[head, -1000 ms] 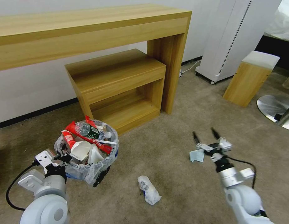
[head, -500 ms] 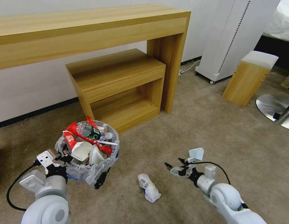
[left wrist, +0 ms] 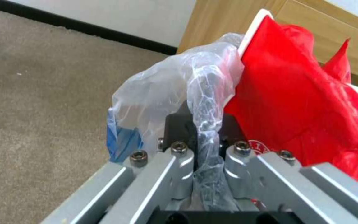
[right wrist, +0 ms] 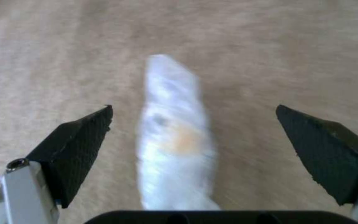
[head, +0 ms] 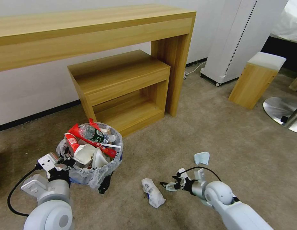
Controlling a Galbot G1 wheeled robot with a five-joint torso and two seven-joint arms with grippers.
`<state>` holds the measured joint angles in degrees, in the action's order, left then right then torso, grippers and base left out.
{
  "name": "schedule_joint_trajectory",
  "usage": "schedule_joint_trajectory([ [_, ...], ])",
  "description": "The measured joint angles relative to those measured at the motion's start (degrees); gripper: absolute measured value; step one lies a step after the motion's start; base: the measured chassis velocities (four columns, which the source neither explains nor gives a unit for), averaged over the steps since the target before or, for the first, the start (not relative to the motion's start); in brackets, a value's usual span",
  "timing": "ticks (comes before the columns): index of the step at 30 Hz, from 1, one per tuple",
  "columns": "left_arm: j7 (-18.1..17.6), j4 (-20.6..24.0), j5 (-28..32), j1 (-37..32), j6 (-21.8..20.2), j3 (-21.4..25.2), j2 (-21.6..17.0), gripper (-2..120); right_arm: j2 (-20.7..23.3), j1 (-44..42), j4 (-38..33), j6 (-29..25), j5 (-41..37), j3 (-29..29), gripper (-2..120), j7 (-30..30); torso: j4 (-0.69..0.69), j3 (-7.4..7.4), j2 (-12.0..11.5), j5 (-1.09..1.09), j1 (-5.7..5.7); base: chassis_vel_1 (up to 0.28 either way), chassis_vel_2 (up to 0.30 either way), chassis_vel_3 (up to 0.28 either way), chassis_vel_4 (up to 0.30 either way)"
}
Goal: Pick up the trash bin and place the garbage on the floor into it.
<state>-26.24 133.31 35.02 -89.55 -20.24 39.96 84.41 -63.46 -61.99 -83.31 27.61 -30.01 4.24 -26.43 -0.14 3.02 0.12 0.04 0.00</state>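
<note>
Nearest the robot, the right gripper (head: 163,184) hung low over the beige short-pile carpet (head: 218,134), its black textured fingertips (right wrist: 84,140) spread wide apart and closed on nothing. Just beyond those tips lay a crumpled white plastic bag (head: 153,193), flat on the carpet and lined up with the gap between the jaws in the right wrist view (right wrist: 175,137); whether a tip touched it could not be told.

To the left of the white bag, the left gripper (head: 64,159) was clenched on the near rim of the small round black trash bin (head: 105,183), pinching the clear bluish crinkled liner (left wrist: 204,102) folded over that rim. The bin hung off the carpet near the white bag but apart from it, and was heaped with litter: a red wrapper (head: 91,142), a green-labelled clear bottle (head: 92,134) and a red-and-white paper cup (head: 72,142), all rising above the rim.

Farther from the robot than the white bag and to its right, a pale blue mask (head: 201,157) lay on the carpet, well apart from the bin.

Beyond the bin stood a low wooden shelf unit (head: 123,89) under a long wooden console table (head: 91,32).
</note>
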Motion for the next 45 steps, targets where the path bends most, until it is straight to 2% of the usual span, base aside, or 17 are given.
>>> schedule_joint_trajectory([
  [5,-0.01,-0.26,-0.57,-0.01,0.04,-0.15,0.09,3,-3.33,0.98,2.76,-1.92,2.1,-1.1,100,-3.06,0.01,0.0,0.0,-0.01,0.0,0.0,0.0,0.0,0.0],
  [12,0.0,-0.28,-1.21,0.11,0.05,-0.63,0.09,3,-5.84,1.38,4.62,-0.76,3.36,-1.6,100,-0.74,0.0,0.0,0.0,-0.01,0.0,0.0,0.0,0.0,0.0],
  [18,-0.02,-0.3,-1.49,0.09,0.05,-0.87,0.12,3,-6.07,1.32,5.56,0.41,4.12,-1.44,81,1.96,0.0,0.0,0.0,-0.01,0.0,0.0,0.0,0.0,0.0],
  [19,-0.02,-0.3,-1.49,0.09,0.05,-0.87,0.12,3,-6.07,1.32,5.56,0.41,4.12,-1.44,81,1.96,0.0,0.0,0.0,-0.01,0.0,0.0,0.0,0.0,0.0],
  [22,-0.03,-0.1,-1.57,-0.05,0.05,-1.11,0.17,3,-7.57,1.38,7.88,-0.52,5.96,-1.14,64,1.83,0.0,0.0,0.0,0.0,0.0,0.0,0.0,0.0,0.0],
  [23,-0.03,-0.1,-1.57,-0.05,0.05,-1.11,0.17,3,-7.57,1.38,7.88,-0.52,5.96,-1.14,64,1.83,0.0,0.0,0.0,0.0,0.0,0.0,0.0,0.0,0.0],
  [26,-0.03,0.22,-1.34,-0.16,0.05,-1.1,0.1,3,-8.12,1.4,9.28,-1.79,7.25,-1.09,48,1.36,0.0,0.0,0.0,0.0,0.0,0.0,0.0,0.0,0.0],
  [27,-0.03,0.22,-1.34,-0.16,0.05,-1.1,0.1,3,-8.12,1.4,9.28,-1.79,7.25,-1.09,48,1.36,0.0,0.0,0.0,0.0,0.0,0.0,0.0,0.0,0.0],
  [31,-0.03,0.48,-0.57,-0.21,0.01,-1.3,0.13,3,-8.26,1.49,10.09,-2.74,7.99,-0.8,30,1.41,0.0,-0.01,0.0,0.0,0.0,0.0,0.0,0.0,0.0],
  [32,-0.03,0.48,-0.57,-0.21,0.01,-1.3,0.13,3,-8.26,1.49,10.09,-2.74,7.99,-0.8,30,1.41,0.0,-0.01,0.0,0.0,0.0,0.0,0.0,0.0,0.0],
  [35,-0.03,0.47,-0.57,-0.21,-0.01,-1.58,0.24,3,-8.27,1.47,10.2,-3.27,8.02,-0.41,18,1.57,0.0,0.0,0.0,0.0,0.0,0.0,0.0,0.0,0.0],
  [36,-0.03,0.47,-0.57,-0.21,-0.01,-1.58,0.24,3,-8.27,1.47,10.2,-3.27,8.02,-0.41,18,1.57,0.0,0.0,0.0,0.0,0.0,0.0,0.0,0.0,0.0],
  [39,-0.03,0.16,-0.57,-0.03,-0.01,-1.75,0.29,3,-7.88,0.99,9.37,-4.15,7.72,-0.16,4,2.13,0.0,0.0,0.0,0.0,0.0,0.0,0.0,0.0,0.0],
  [43,-0.03,0.02,-0.55,0.03,-0.01,-1.81,0.3,3,-7.46,0.6,8.26,-4.33,7.32,0.1,0,2.94,0.0,0.0,0.0,0.0,0.0,0.0,0.0,0.0,0.0],
  [45,-0.01,-0.26,-0.15,0.05,-0.01,-1.92,0.3,3,-6.53,-0.31,5.34,-4.33,6.43,0.68,0,5.11,0.0,0.0,0.0,0.01,0.0,0.0,0.0,0.0,0.0],
])
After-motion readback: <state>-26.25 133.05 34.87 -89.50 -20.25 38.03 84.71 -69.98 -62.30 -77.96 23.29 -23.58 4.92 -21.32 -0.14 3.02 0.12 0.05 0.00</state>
